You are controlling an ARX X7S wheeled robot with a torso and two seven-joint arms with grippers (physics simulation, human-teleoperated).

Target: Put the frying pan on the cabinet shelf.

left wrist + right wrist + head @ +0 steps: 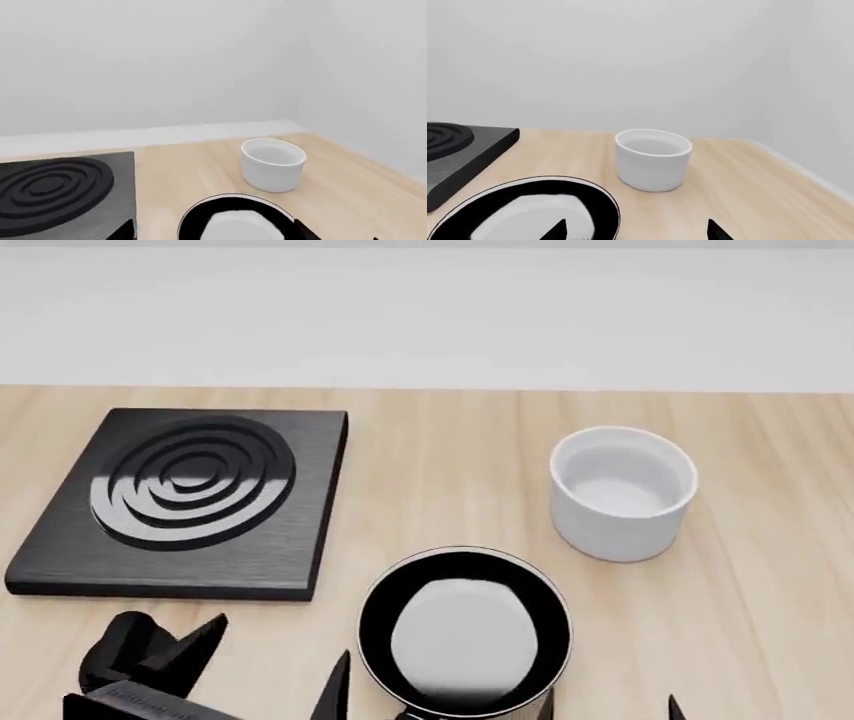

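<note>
The frying pan (463, 630) is a round glossy black pan with a pale rim and whitish sheen. It lies on the wooden counter near the front edge, and its handle is out of view. My left gripper (274, 665) is open and empty, just left of the pan. In the left wrist view the pan (233, 220) shows between the open fingertips of the left gripper (212, 232). My right gripper (611, 710) is open and empty, just right of the pan. In the right wrist view it (635, 231) has the pan (527, 210) by one fingertip. No cabinet shelf is in view.
A square black burner plate (194, 495) with concentric rings lies at the left. A white cylindrical cup (623, 492) stands behind and to the right of the pan. A white wall runs along the back of the wooden counter (441, 470).
</note>
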